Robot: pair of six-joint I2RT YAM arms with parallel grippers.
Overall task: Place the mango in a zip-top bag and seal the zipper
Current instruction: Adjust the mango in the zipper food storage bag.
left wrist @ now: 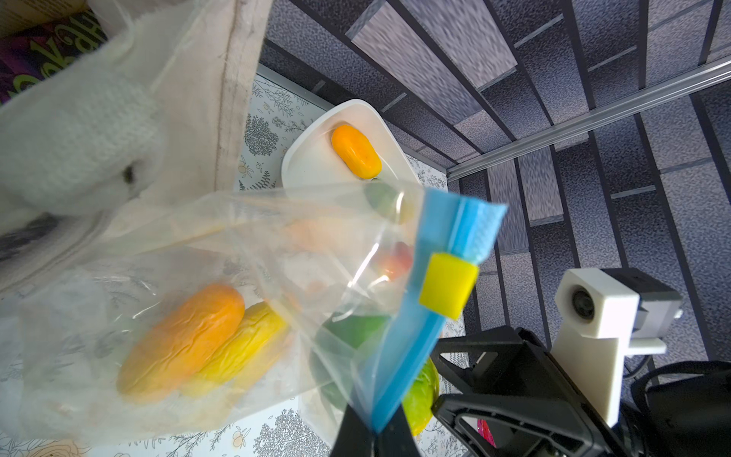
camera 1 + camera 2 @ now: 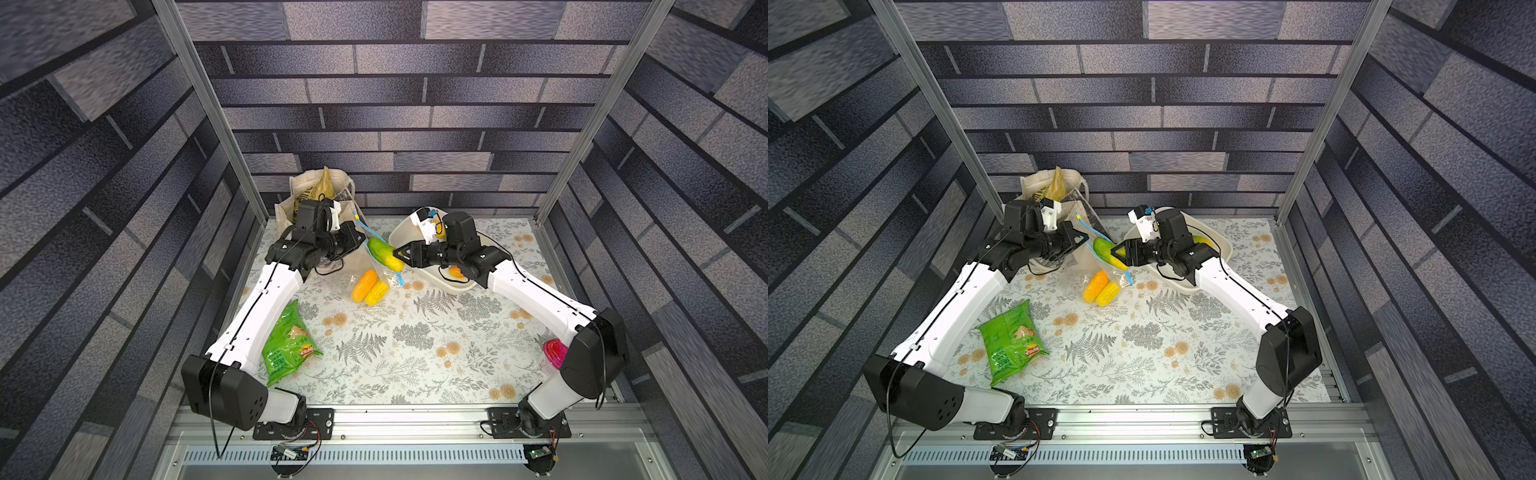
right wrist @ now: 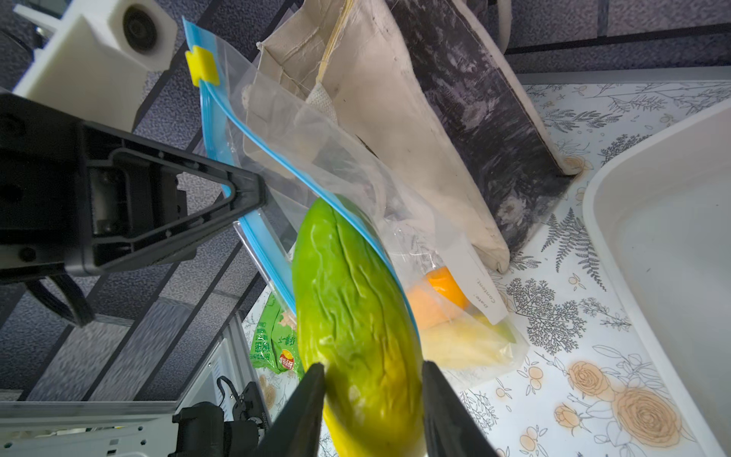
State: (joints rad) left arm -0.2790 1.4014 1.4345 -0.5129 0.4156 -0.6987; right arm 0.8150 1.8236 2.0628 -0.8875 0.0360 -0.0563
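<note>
My left gripper point(image 1: 375, 433) is shut on the blue zipper point(image 1: 459, 229) and holds the clear zip-top bag point(image 1: 237, 245) up with its mouth apart; the yellow slider point(image 1: 447, 285) sits at the strip's end. An orange mango point(image 2: 363, 284) and a yellow one point(image 2: 377, 292) lie inside the bag. A green-yellow mango point(image 3: 348, 285) is off the table, its far end between the bag's two blue lips. My right gripper point(image 3: 374, 370) has its fingers spread wide against both sides of that mango's yellow end. Both top views show the grippers point(image 2: 361, 239) point(image 2: 397, 255) facing each other.
A white tub point(image 2: 453, 289) behind the right arm holds another orange mango point(image 2: 456, 272). A beige canvas tote point(image 2: 307, 187) stands at the back left. A green crisp packet point(image 2: 286, 349) lies by the left arm. A pink object point(image 2: 555, 351) sits by the right elbow.
</note>
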